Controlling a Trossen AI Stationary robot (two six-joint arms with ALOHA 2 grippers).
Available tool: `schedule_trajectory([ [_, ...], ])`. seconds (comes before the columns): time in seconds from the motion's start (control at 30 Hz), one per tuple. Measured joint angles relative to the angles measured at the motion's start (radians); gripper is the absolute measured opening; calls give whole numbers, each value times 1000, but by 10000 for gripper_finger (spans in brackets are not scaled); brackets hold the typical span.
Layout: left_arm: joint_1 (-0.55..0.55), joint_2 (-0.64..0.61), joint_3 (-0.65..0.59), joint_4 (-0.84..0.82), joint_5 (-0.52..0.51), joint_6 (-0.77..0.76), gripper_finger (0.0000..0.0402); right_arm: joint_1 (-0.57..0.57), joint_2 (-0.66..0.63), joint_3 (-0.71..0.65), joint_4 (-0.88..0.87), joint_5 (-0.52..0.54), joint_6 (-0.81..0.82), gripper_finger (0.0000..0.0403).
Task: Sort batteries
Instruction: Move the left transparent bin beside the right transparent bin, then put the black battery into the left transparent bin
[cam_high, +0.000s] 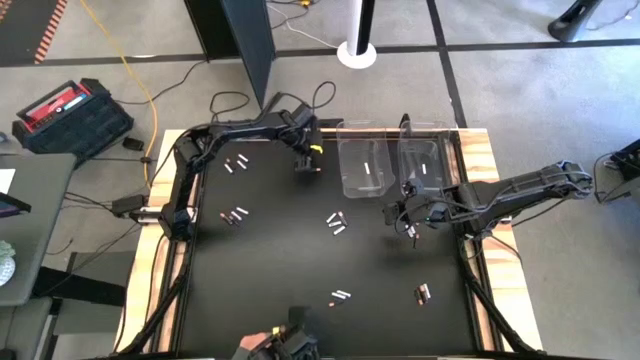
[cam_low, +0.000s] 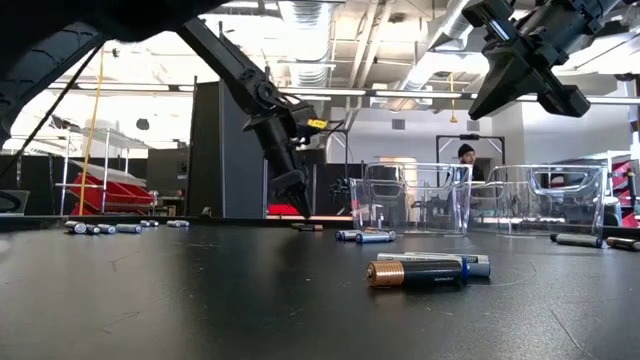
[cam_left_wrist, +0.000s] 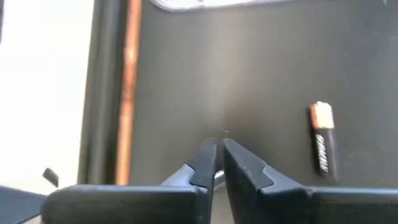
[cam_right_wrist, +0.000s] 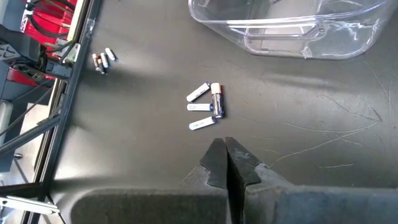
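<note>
Many batteries (cam_high: 336, 223) scattered over black table (cam_high: 270, 270); clear bins (cam_high: 365, 165) behind.

The bench (cam_high: 260, 260) has a matt black top, finely scratched, with bare wood edges. Two bins (cam_high: 362, 165) are clear glossy plastic. The batteries (cam_low: 425, 270) look smooth and metallic.

surface: black table (cam_high: 270, 260) | on it: scattered batteries (cam_high: 336, 223) | 2 clear bins (cam_high: 363, 166) at far edge
</note>
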Motion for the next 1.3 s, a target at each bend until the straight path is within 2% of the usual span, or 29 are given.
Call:
schedule_trajectory([
  [0.2,0,-2,75,-64,-51,145,85,0,0,0,0,0,-2,9],
  [0.33,3,-4,73,-51,-55,262,130,0,0,0,0,0,-2,9],
  [0.47,3,9,58,-37,-66,302,159,0,0,0,1,0,1,9],
  [0.7,3,10,23,-54,-69,521,158,0,0,0,4,0,1,9],
  [0.83,3,10,23,-67,-63,519,151,0,0,0,4,0,1,9],
  [1.1,10,34,23,-52,68,472,138,0,0,0,4,0,-2,9],
  [1.3,31,82,30,-54,94,442,137,26,0,0,12,0,2,9],
])
